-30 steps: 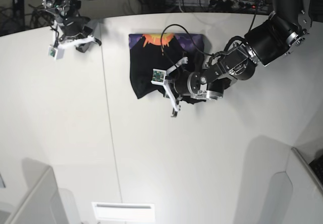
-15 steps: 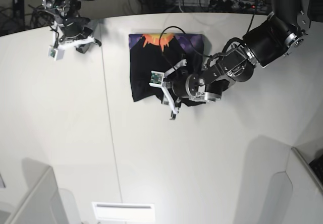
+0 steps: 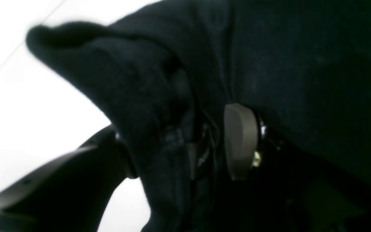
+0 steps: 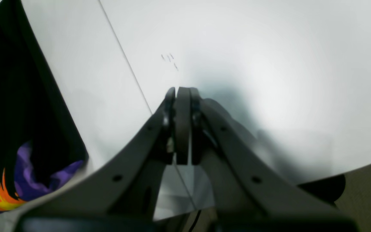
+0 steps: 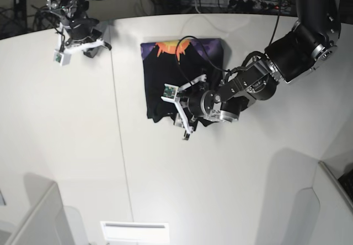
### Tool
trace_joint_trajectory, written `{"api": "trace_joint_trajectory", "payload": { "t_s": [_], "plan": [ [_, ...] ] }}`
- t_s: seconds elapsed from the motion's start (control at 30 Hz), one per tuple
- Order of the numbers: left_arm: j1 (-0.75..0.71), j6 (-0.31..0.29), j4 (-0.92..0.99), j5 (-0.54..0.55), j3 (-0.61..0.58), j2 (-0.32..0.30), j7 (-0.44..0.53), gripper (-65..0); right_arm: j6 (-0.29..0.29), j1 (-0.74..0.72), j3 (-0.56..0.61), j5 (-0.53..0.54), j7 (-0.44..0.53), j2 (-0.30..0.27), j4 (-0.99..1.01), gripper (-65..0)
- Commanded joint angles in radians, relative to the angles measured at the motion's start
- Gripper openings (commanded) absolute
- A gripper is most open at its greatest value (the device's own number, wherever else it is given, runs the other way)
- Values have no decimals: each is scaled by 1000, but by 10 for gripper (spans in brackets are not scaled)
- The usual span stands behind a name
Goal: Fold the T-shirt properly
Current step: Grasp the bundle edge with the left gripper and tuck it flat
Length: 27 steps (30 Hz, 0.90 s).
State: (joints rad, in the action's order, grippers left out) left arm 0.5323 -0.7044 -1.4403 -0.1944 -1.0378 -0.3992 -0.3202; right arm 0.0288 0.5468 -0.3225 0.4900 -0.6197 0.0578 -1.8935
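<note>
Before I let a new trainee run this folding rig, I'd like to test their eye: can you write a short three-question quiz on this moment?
1. True or false: the right gripper is shut, apart from the T-shirt.
2. Which gripper is at the T-shirt's near edge? A) left gripper B) right gripper C) both
3. Fill in: the orange and purple print shows at the shirt's ____ edge in the base view, the one away from the left gripper.

Key
1. True: its jaws are pressed together over bare table.
2. A: its jaws stand apart with black cloth between them.
3. Far (top).
</note>
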Motion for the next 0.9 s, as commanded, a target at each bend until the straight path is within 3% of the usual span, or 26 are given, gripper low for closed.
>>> {"api": "trace_joint_trajectory", "payload": {
  "t_s": [0.0, 0.23, 0.47, 0.63, 0.8, 0.87],
  "plan": [
    [32, 6, -26, 3, 7, 3, 11, -283, -3, 5, 0, 6, 19, -3, -15, -650],
    [15, 6, -58, 3, 92, 44, 11, -283, -3, 3, 0, 6, 19, -3, -15, -650],
    [-10, 6, -176, 5, 143, 38, 10, -290, -3, 5, -7, 6, 19, -11, -16, -650],
    [-84, 6, -253, 5, 274, 42, -122, -293, -3, 6, -7, 5, 19, -16, -22, -650],
    [-153, 6, -314, 5, 363, 44, -136, -296, -5, 6, 3, 5, 19, -45, -31, -650],
    [-188, 6, -359, 5, 413, 44, -138, -344, -8, 9, 3, 5, 19, -45, -50, -650]
  ]
}}
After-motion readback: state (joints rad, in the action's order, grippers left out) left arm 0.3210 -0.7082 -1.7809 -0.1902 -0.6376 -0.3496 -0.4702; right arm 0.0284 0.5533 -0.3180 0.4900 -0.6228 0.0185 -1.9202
